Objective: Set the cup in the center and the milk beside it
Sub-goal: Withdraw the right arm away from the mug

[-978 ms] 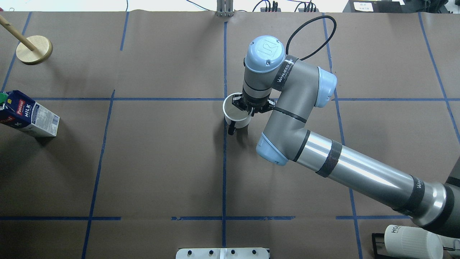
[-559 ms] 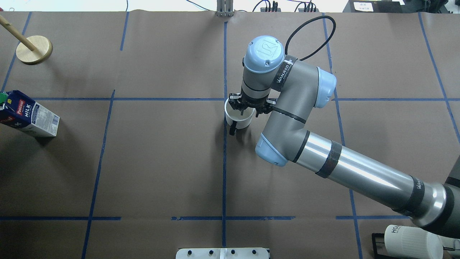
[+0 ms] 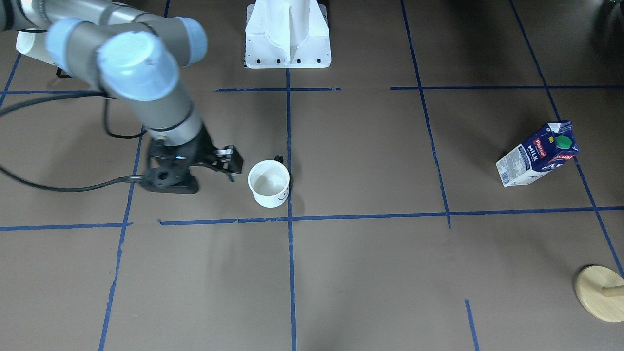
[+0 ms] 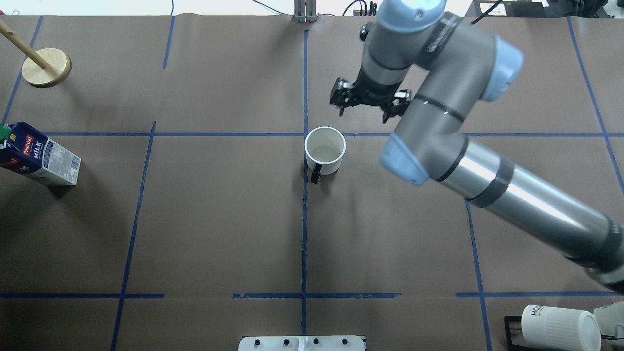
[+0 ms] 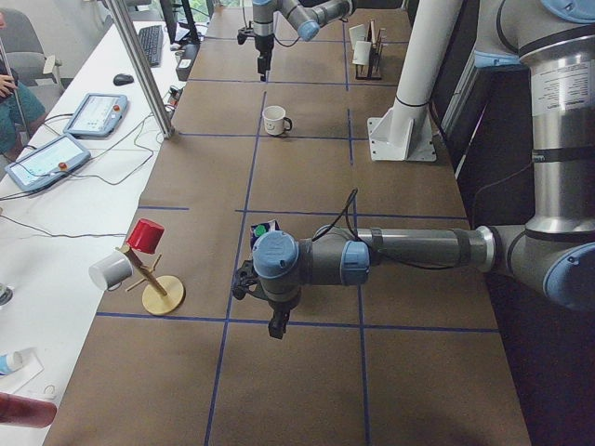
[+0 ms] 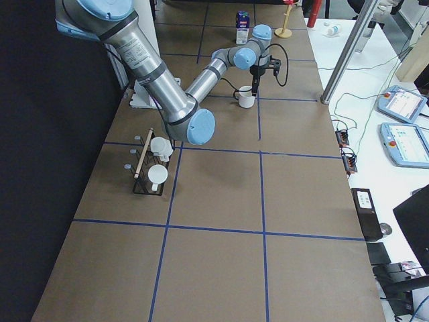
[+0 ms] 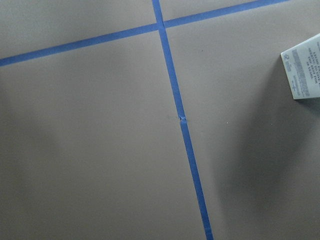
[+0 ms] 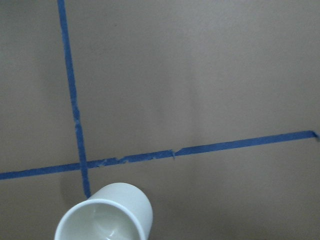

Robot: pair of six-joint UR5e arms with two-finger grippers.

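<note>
The white cup [image 4: 325, 151] with a black handle stands upright, touching the near right corner of the center tape crossing [image 4: 304, 134]. It also shows in the front view [image 3: 269, 183] and at the bottom of the right wrist view [image 8: 107, 215]. My right gripper [image 4: 366, 108] is open and empty, raised above the table beyond and to the right of the cup. The milk [image 4: 39, 156] stands at the far left edge; its corner shows in the left wrist view [image 7: 302, 70]. My left gripper [image 5: 277, 325] hangs near the milk; it is open.
A wooden mug tree [image 4: 46, 67] stands at the far left corner. A white mug [image 4: 560, 326] lies on a black rack at the near right. The white robot base [image 4: 302, 343] is at the near middle edge.
My right gripper has let go of the cup, opened, and lifted away to the far right. The cup stays by the tape crossing. The milk has not moved.
</note>
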